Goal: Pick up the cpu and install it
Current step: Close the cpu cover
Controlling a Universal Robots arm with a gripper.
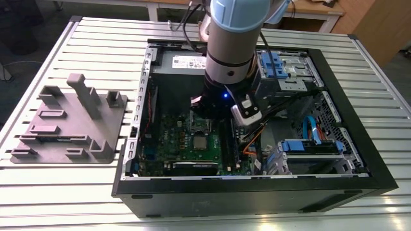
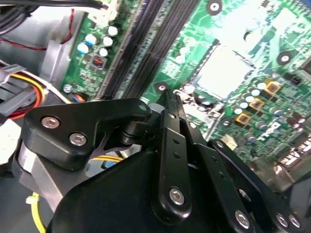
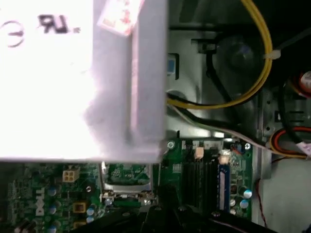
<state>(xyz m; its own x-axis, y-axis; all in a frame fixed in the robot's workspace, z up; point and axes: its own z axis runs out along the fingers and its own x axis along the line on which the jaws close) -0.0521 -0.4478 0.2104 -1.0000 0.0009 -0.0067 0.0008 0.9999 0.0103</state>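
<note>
Exterior view, upper middle: a printed label [image 1: 190,61] on the power supply [image 1: 163,62]. First wrist view: white lettering [image 3: 40,209] on the motherboard [image 3: 58,191].

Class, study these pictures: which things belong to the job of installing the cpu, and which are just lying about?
Belongs to the job:
cpu, lying on the board
motherboard
claw, over the board

Just lying about:
grey tray, on the table beside the case
blue drive cage
yellow cable
</note>
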